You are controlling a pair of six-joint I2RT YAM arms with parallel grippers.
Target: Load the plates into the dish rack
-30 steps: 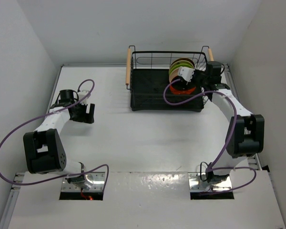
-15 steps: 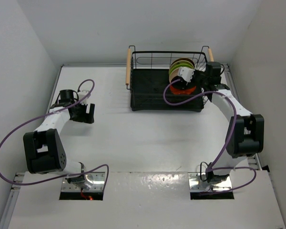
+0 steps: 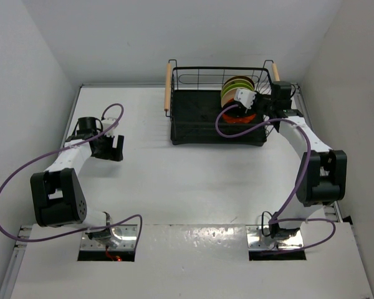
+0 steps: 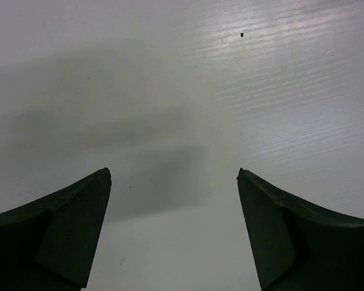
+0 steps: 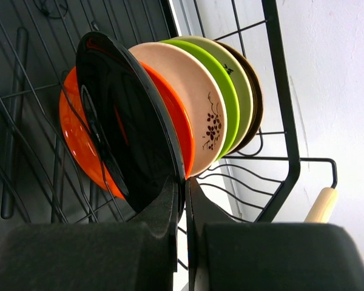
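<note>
Pinching down hard, the right tool (image 5: pixel 183 200) has its fingers shut on the rim of the black plate (image 5: pixel 121 121), and that grip is what the next move turns on. The plate stands on edge, rising straight up and away from the fingertips, its glossy face turned across the row. Just behind it sits the orange plate (image 5: pixel 79 139), then the other plates (image 5: pixel 224 103) packed one after another toward the back long side of the rack (image 5: pixel 279 91). Whether the black rim is seated between the wires I cannot tell; the fingers hide its lower edge. My read: a release here needs the plate leaning on its orange neighbour, or it tips. The right arm runs up the right side of the tabletop (image 3: pixel 174 180), elbow bent, wrist turned inward over the rack's right end. Far nearer, that one. The left tool (image 4: pixel 173 176) hangs with fingers wide apart, nothing between them, over bare tabletop well apart from the rack.
</note>
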